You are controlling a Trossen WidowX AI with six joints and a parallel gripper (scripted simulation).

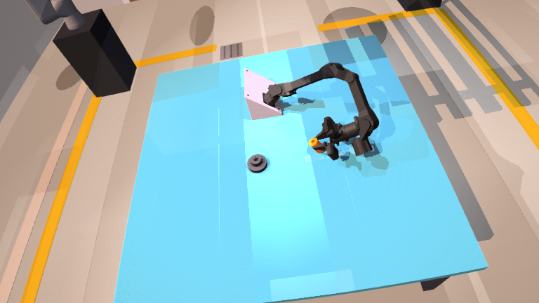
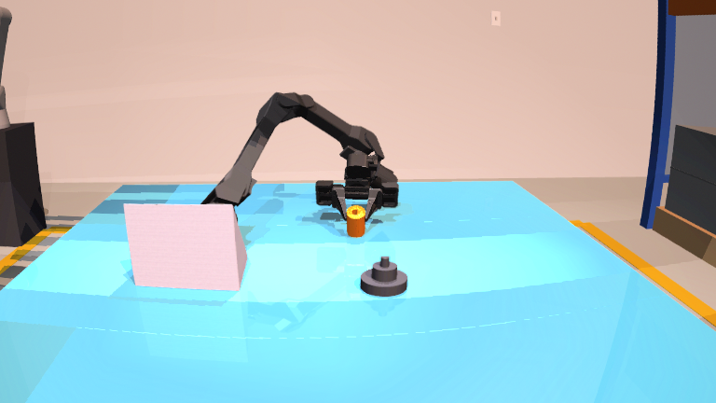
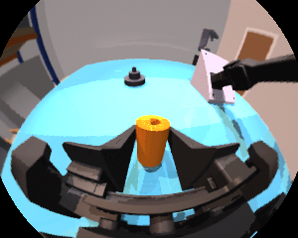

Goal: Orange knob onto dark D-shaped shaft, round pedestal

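The orange knob (image 1: 316,145) (image 2: 355,224) (image 3: 151,144) is a ribbed cylinder. My gripper (image 1: 318,143) (image 2: 356,215) (image 3: 152,127) is shut on it, one finger on each side. The knob is near upright, its end with the hole facing up; the hole's flat side cannot be made out clearly. The gripper reaches in low and about level, and the knob appears a little above the table. The dark round pedestal (image 1: 254,167) (image 2: 383,284) (image 3: 134,80) stands apart from the knob, with its thin shaft (image 1: 255,158) (image 2: 384,260) (image 3: 134,69) bare and upright. The shaft's flat side is not visible.
A pale pink wedge-shaped block (image 1: 258,103) (image 2: 182,245) (image 3: 205,79) stands at the arm's base, beyond the pedestal in the top view. The blue table (image 1: 190,204) (image 2: 316,367) carries them all. The arm arches over from the wedge to the knob.
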